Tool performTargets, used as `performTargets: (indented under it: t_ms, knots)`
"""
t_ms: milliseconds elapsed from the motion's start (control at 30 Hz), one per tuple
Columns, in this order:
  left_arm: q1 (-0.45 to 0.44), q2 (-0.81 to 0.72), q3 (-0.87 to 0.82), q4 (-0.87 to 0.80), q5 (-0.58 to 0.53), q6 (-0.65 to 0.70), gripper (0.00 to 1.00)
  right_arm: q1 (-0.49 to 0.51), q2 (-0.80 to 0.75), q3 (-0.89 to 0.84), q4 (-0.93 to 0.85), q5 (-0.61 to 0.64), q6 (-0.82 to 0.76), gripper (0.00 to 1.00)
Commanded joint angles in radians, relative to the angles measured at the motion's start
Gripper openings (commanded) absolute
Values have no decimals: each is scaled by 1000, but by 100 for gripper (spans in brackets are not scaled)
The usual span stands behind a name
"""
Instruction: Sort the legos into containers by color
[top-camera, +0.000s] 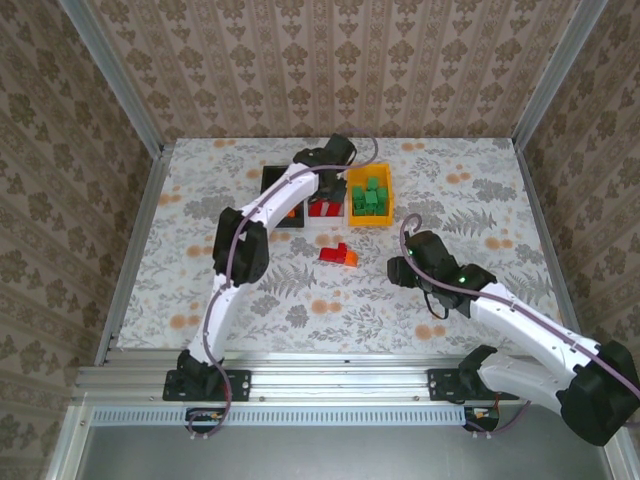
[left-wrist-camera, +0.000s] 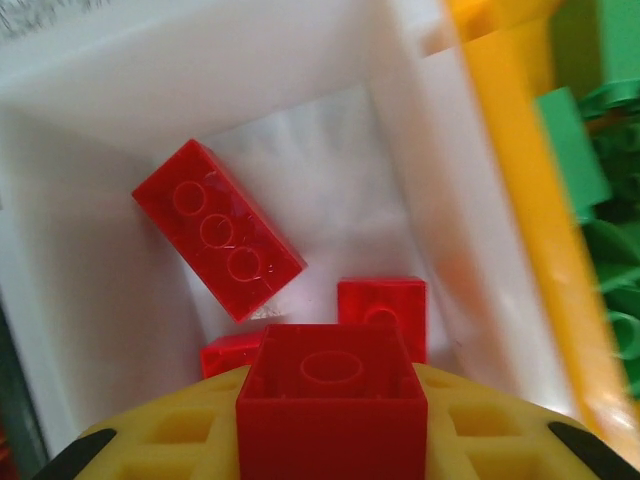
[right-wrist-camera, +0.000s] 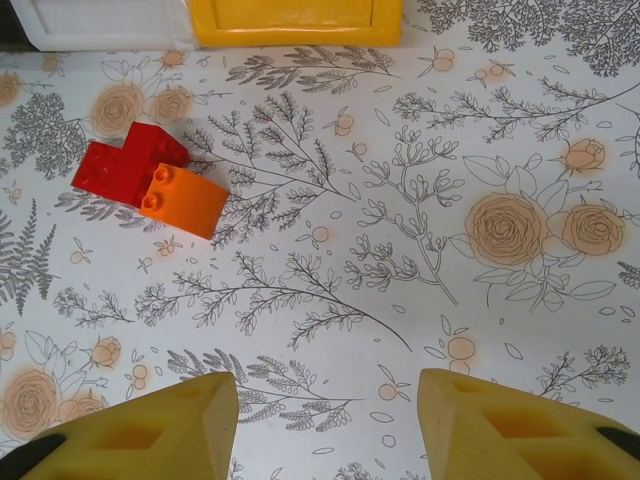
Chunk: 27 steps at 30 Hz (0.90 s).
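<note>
- The red brick (left-wrist-camera: 332, 400) is pinched in the left claw (left-wrist-camera: 332, 450), with the pads on two opposite side walls and its hollow side facing the wrist camera. It hangs over the white bin (left-wrist-camera: 120, 90), clear of the bin floor.
- The brick is hard, light, smooth-sided plastic. It won't crush, but a weak squeeze could let it slip or twist. The flat opposite walls are the place to hold it, not the corners or studs.
- Below it in the bin, a long red brick (left-wrist-camera: 220, 228) lies tilted and a small red brick (left-wrist-camera: 382, 305) sits nearer. Dropped from here, the held brick should land among them, perhaps with a bounce.
- Just beside stands the yellow bin (left-wrist-camera: 520, 200) with green bricks (left-wrist-camera: 575, 145) inside. On the white bin's other side, the black bin (top-camera: 275, 180) holds an orange piece (top-camera: 291, 212).
- On the table (right-wrist-camera: 450, 300), in front of the bins, a loose red piece (right-wrist-camera: 120, 165) and an orange brick (right-wrist-camera: 185, 198) touch. I can't tell whether they are snapped together.
- The right claw (right-wrist-camera: 325, 410) hovers well apart from those two, its fingers spread with nothing between them.
</note>
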<state>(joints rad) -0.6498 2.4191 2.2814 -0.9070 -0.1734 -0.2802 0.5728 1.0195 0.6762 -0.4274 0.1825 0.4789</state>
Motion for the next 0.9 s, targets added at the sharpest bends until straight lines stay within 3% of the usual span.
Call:
performTargets:
  t_ms: [0,233,467,600,733,867]
  knots:
    - [27,8,76,-69,58,-28,23,-5,-27,-15,-33,-8,3,52]
    - [24,9,56,-57,91,-8,39,-5,-18,-28,-14,-17,1,53]
    - [0,-82,-18,-10,75,19,74,-5,-16,-31,2,-20,10,57]
    - [-26,-190,-131,45,42,30,81,-5,-18,-32,4,-23,10,58]
    - [-65,-358,-362,149,5,35,85,-5,-16,-36,12,-29,10,59]
    - [-104,-491,-609,216,-13,-1,82,-5,-6,-41,22,-34,6,59]
